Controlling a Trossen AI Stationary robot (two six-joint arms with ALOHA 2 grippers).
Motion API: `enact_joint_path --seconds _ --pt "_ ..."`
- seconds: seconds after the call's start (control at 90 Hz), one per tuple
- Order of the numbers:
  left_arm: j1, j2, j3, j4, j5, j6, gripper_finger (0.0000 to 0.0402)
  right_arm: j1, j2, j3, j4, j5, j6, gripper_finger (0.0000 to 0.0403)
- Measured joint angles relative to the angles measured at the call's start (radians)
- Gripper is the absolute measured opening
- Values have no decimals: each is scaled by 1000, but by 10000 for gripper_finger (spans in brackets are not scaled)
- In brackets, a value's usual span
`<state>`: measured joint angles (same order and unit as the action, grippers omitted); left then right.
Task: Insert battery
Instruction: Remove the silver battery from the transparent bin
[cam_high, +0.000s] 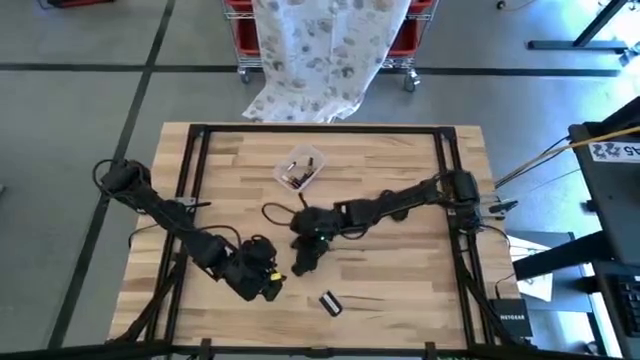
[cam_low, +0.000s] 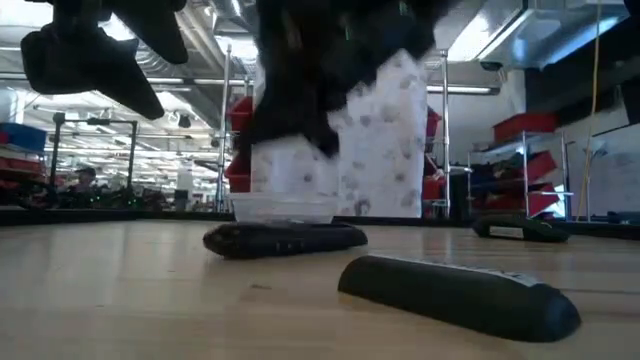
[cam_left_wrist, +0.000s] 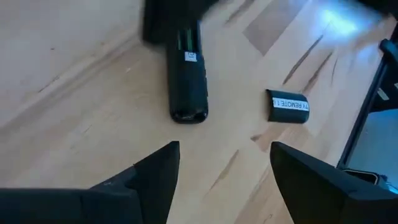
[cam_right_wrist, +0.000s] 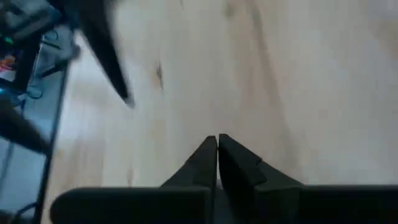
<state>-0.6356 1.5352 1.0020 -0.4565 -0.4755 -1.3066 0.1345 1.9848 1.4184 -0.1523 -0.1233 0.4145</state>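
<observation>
Wooden desk (cam_high: 400, 280) carries a remote (cam_left_wrist: 186, 81) and its battery cover (cam_left_wrist: 288, 106); left jaws gape, right jaws are pressed together, empty.

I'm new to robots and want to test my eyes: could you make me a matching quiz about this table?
1 left hand
2 right hand
3 clear tub
4 cover piece

A fingers shut together
B fingers spread open
C black with a white label
D see-through, small items inside

Pairs: 1-B, 2-A, 3-D, 4-C
</observation>
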Motion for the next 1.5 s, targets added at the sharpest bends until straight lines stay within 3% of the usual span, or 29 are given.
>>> enact_joint_path --seconds 0.3,0.567,0.889,1.022,1.233,1.5 --pt "2 0 -1 -44 -25 10 233 -82 -212 63 -307 55 -159 11" --pt "81 0 -1 -104 -49 -49 233 -230 -333 64 -450 76 -211 77" --pt "305 -62 -1 22 97 108 233 -445 -238 60 -373 -103 -404 150" --pt "417 -151 -1 -5 97 137 233 -496 -164 60 -318 -189 -463 154" --pt "583 -285 0 -173 -26 121 233 -527 -50 74 -267 -217 -554 154" --pt "834 -297 -19 -170 56 324 233 -527 5 74 -312 -301 -762 154"
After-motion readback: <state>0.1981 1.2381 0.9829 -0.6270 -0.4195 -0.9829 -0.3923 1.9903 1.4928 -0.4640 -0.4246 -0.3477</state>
